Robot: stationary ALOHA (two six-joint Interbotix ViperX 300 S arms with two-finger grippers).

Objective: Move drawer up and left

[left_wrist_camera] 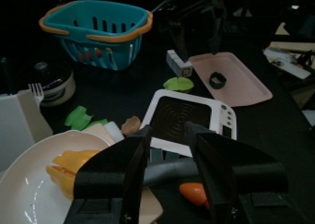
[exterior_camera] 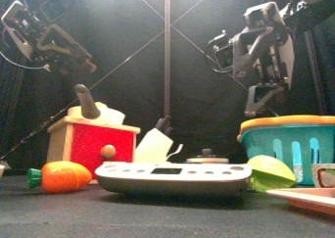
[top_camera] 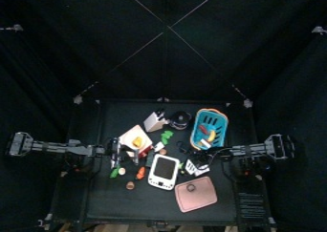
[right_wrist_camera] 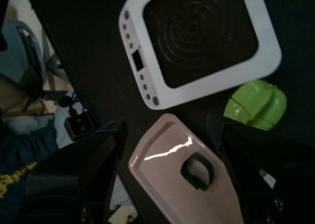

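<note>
The drawer (exterior_camera: 94, 139) stands left of the white scale (exterior_camera: 173, 178), its orange-red face toward the front camera; its long axis is unclear. A carrot (exterior_camera: 65, 176) lies before it, and a teal basket (exterior_camera: 293, 144) sits right of the scale. Both the left gripper (left_wrist_camera: 172, 154) and right gripper (right_wrist_camera: 185, 172) hang spread and empty.

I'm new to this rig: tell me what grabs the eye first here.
The teal basket with its orange rim stands out at the table's right rear. The drawer, white with an orange-red face, stands at left in the front view. At the front middle lies the white scale, with a pink pad to its right. Both arms hang raised at the sides, holding nothing.
</note>
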